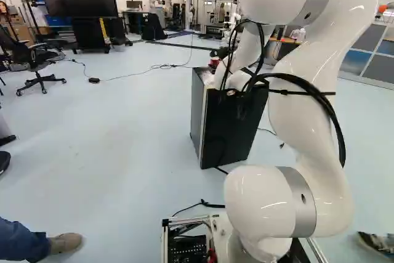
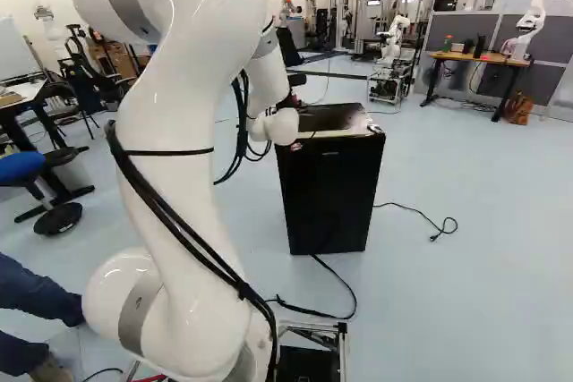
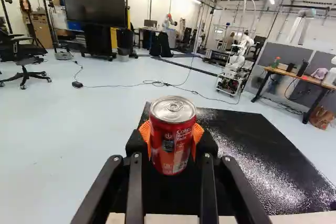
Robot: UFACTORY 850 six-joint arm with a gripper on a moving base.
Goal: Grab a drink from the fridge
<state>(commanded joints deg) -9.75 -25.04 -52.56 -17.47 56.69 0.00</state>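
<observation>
Beyond the arm's wrist in the left base view, my gripper (image 1: 214, 60) shows only in small part, over the far side of the black fridge (image 1: 233, 126). In the wrist view the gripper (image 3: 172, 139) is shut on a red drink can (image 3: 172, 142), with orange pads pressing it from both sides. The can is upright, its silver lid and pull tab uncovered. Behind and around it spreads the fridge's dark, shiny top (image 3: 244, 153); whether the can touches that top, I cannot tell. In the right base view the fridge (image 2: 329, 187) stands just past the wrist.
A black cable (image 2: 333, 312) lies on the floor between base and fridge. A person's shoe (image 1: 65, 243) is close by on the left, another (image 1: 377, 243) on the right. Farther off are an office chair (image 1: 40, 66), another robot (image 2: 392, 40) and a wooden table (image 2: 479, 59).
</observation>
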